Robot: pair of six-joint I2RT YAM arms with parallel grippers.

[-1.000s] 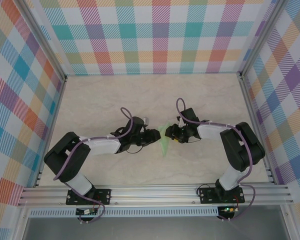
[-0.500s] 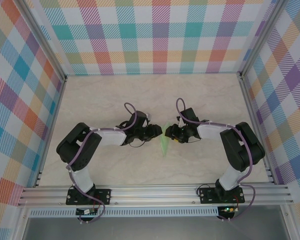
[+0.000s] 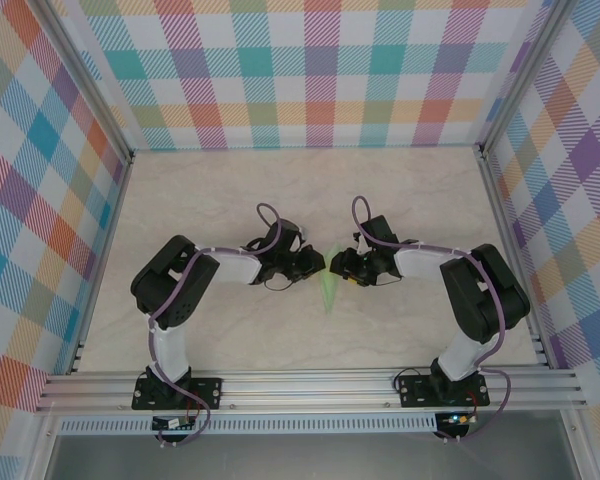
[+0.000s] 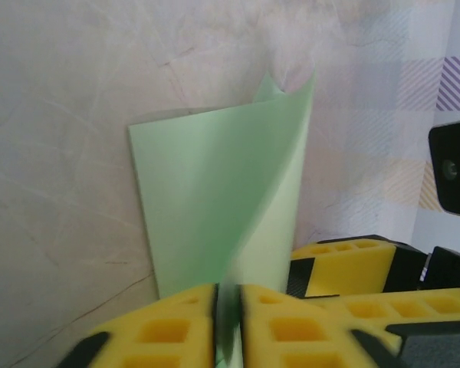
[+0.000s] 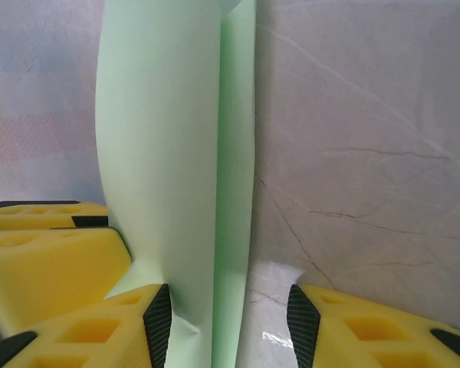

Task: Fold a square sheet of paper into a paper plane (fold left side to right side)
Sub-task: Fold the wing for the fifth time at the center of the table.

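Left hand [image 4: 228,303] was clamped shut on an edge of the thin pale-green paper sheet [image 4: 215,199], which stood partly folded near the middle of the pale marbled counter [image 3: 230,200]. Right hand [image 5: 228,310] straddled its crease, jaws apart.

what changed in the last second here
The left arm swung its elbow rightward, and the left gripper edged in and shut on the green paper. The right gripper stayed astride the paper with jaws apart, and the paper kept its place on the table.
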